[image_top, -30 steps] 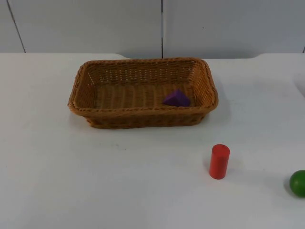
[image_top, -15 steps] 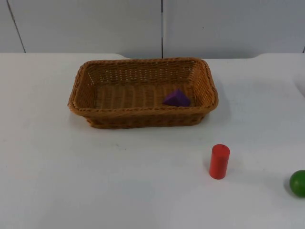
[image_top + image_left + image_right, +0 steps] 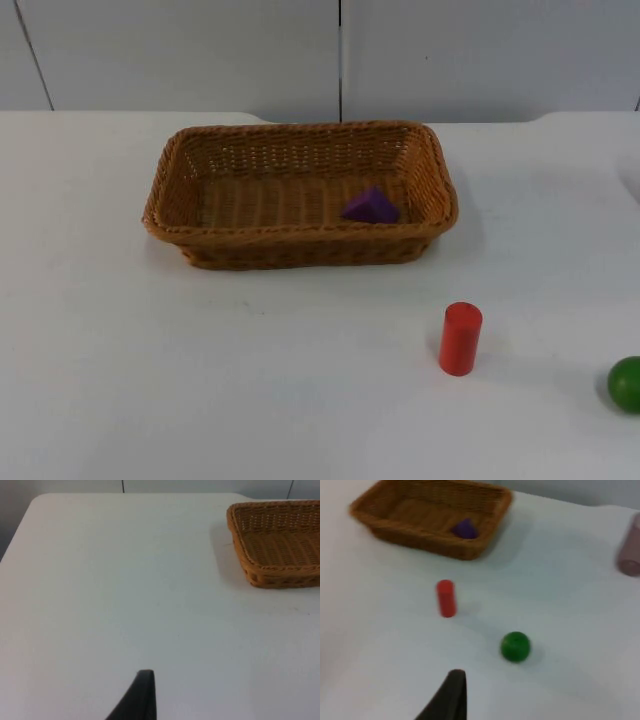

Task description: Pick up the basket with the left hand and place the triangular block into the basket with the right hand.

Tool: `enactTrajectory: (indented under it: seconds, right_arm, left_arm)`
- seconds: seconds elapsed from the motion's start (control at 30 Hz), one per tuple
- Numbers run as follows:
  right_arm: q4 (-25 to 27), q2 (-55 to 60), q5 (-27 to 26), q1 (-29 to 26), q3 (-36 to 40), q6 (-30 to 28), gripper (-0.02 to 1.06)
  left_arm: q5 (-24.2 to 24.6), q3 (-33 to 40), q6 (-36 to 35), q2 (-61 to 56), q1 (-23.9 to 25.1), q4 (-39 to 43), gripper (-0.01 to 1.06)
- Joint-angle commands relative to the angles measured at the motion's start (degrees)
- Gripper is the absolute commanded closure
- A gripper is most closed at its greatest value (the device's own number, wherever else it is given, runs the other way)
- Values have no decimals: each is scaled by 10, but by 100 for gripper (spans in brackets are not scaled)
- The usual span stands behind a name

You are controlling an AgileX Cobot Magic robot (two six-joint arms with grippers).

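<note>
Top view: the wicker basket (image 3: 300, 195) sits flat on the white table (image 3: 200, 380) with the purple triangular block (image 3: 371, 206) inside it, by its right end wall; a red cylinder (image 3: 460, 338) stands upright nearer than the basket, a green ball (image 3: 626, 383) beyond it to the right. Left wrist view: my left gripper (image 3: 137, 697) hangs over bare table well apart from the basket (image 3: 277, 542), holding nothing; how far it is open I cannot tell. Right wrist view: my right gripper (image 3: 451, 696) hovers near the green ball (image 3: 515, 646), the red cylinder (image 3: 446, 598) between it and the basket (image 3: 430, 515) with the block (image 3: 465, 528), a pale pink object (image 3: 630, 550) well apart; opening not discernible, nothing held.
</note>
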Motion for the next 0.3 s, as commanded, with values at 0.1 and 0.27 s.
enactTrajectory:
  seconds: [0.1, 0.27]
  right_arm:
    - [-3, -2, -3, -104, 2, 1, -1]
    - [-3, -2, -3, -143, 2, 1, -1]
  left_arm:
    - [1, 2, 0, -2, 0, -6, 0]
    - [1, 2, 0, -2, 0, -6, 0]
